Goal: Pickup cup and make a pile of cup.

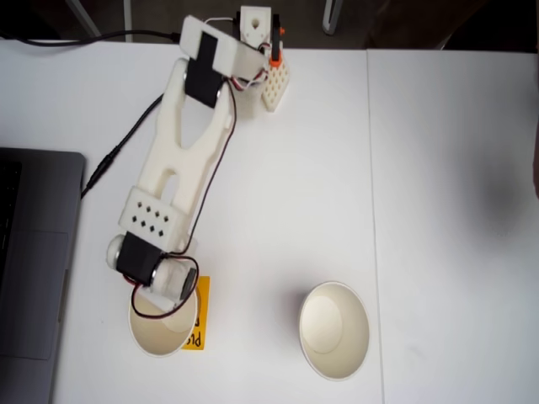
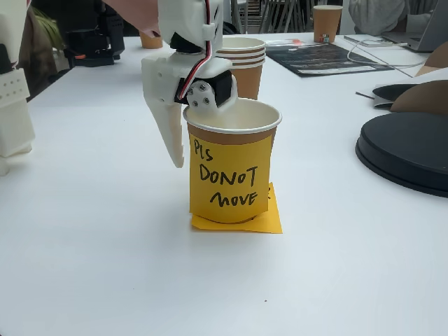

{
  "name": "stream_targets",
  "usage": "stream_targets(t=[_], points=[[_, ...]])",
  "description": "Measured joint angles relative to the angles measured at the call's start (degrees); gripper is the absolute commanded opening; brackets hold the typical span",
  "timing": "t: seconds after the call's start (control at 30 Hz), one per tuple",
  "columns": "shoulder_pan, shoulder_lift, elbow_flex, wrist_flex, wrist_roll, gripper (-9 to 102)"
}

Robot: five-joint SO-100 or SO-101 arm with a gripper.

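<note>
The white tabletop [image 1: 438,210] is carrying everything here, and your arm [image 1: 181,160] is stretching from its base at the top of the overhead-looking fixed view down to the lower left. There the gripper [image 2: 183,133] is sitting at the rim of one cup [image 2: 231,168], which is standing upright on an orange sticky note [image 2: 238,220]. A second note, hand-lettered "PLS DO NOT MOVE", is stuck to the cup's front. One of the fingers [image 2: 168,126] is hanging down the outside of the cup's wall; the other looks tucked at or inside the rim, so the fingers are straddling the wall narrowly, though whether they are actually pinching it I cannot tell.

The other cup [image 1: 334,330] is standing open-mouthed, well apart to the right in that downward view.

You are at the grasp step, I judge. Next you are needing a firm pinch on the wall, a straight lift, then a carry over the second cup's mouth.
</note>
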Motion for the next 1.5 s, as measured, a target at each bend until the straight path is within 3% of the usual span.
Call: stream_targets(t=[0.13, 0.63, 1.07, 1.5], points=[[0.18, 0.0, -0.7, 0.0, 0.0, 24], [0.0, -1.67, -4.66, 0.0, 0.0, -8], [-0.09, -0.53, -4.66, 0.0, 0.18, -7], [-4.13, 14.41, -4.66, 0.0, 0.09, -7]])
